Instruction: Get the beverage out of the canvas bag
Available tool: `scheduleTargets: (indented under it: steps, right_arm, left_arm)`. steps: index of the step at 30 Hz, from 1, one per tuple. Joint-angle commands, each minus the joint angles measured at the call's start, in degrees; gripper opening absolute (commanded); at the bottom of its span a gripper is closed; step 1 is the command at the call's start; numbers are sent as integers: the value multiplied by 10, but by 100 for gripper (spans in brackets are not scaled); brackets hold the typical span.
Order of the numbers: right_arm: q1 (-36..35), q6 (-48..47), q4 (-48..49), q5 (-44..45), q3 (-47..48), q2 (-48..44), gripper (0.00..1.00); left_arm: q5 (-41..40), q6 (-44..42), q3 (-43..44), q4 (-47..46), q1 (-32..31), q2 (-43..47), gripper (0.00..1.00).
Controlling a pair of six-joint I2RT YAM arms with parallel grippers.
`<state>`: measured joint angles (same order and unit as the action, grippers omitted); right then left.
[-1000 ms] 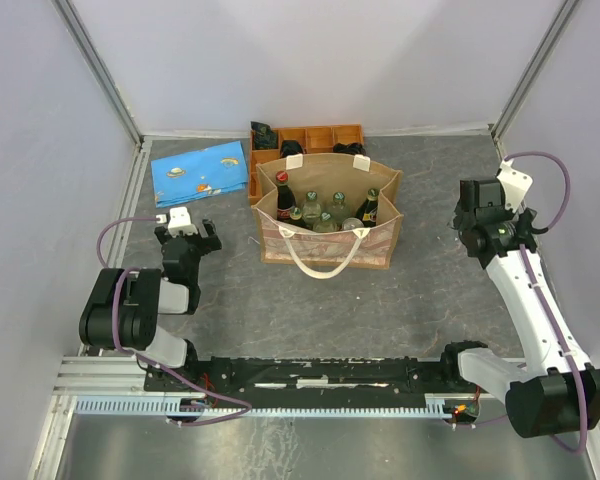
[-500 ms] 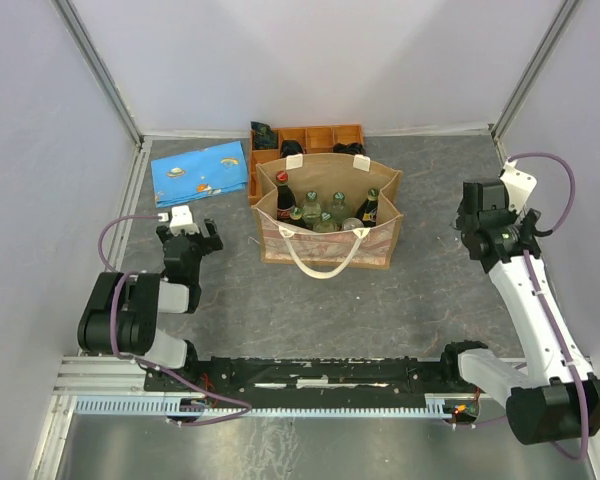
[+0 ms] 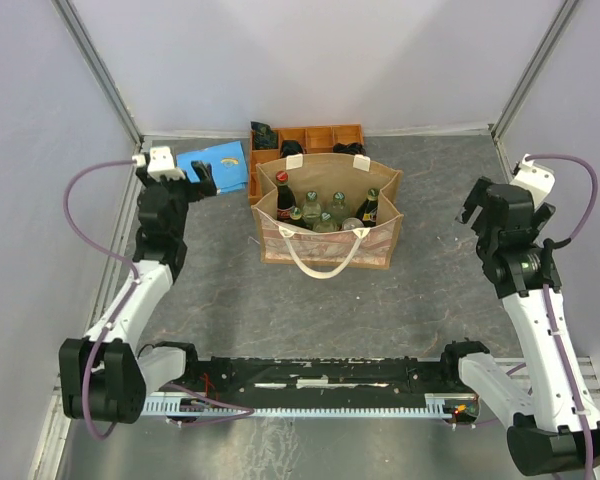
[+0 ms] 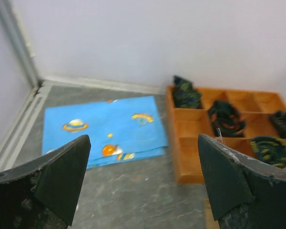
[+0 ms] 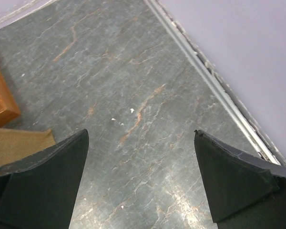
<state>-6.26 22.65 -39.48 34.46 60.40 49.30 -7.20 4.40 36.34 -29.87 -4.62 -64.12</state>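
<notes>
While both arms hang high over the table (image 3: 280, 300), the canvas bag (image 3: 325, 232) stands upright at the middle, mouth open, near handle (image 3: 325, 262) drooping down its front face. Inside it, a cluster of bottles (image 3: 320, 208) stands neck-up: a dark one with a red cap (image 3: 281, 188) at the left, another dark one (image 3: 370, 206) at the right, paler glass between them. Their labels are too small to read.

The left gripper (image 3: 195, 175) is up by the far-left corner, jaws spread wide with nothing between them. Its wrist view looks between its fingers (image 4: 62, 171) at a blue cloth (image 4: 105, 126) printed with orange planets, and beside it an orange tray (image 4: 193, 148) with dark crumpled items (image 4: 224, 117) in the compartments. That tray sits right behind the bag.

The right gripper (image 3: 477, 205) is well apart on the bag's right, also spread and holding nothing. Its camera catches bare grey tabletop, the bag's corner (image 5: 19, 143) and a tray corner (image 5: 0, 102).
</notes>
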Motion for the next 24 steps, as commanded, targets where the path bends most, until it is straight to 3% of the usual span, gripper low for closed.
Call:
scheduleTargets:
  steps: [1, 3, 5, 8, 13, 20, 23, 24]
  right_arm:
    - [-1, -21, 38, -78, 44, 2, 98]
    - [-1, -25, 40, -134, 59, 4, 93]
    - [-1, -26, 34, -176, 73, 3, 88]
    - [-5, -25, 32, -231, 77, -16, 81]
    - [-8, -33, 39, -332, 87, -49, 69]
    - [-20, -20, 43, -434, 99, -32, 48]
    - [-35, -18, 49, -440, 94, -18, 37]
    - [-45, -19, 51, -442, 96, -11, 34]
  left_arm:
    - [152, 58, 122, 183, -1, 3, 99]
    - [193, 77, 126, 180, -13, 14, 99]
    - [168, 87, 119, 176, -43, 39, 99]
    - [87, 36, 118, 216, -113, 70, 99]
    - [57, 3, 109, 269, -190, 110, 99]
    - [72, 42, 74, 275, -227, 184, 100]
    - [79, 42, 75, 286, -227, 207, 92]
    - [85, 46, 77, 292, -227, 215, 82]
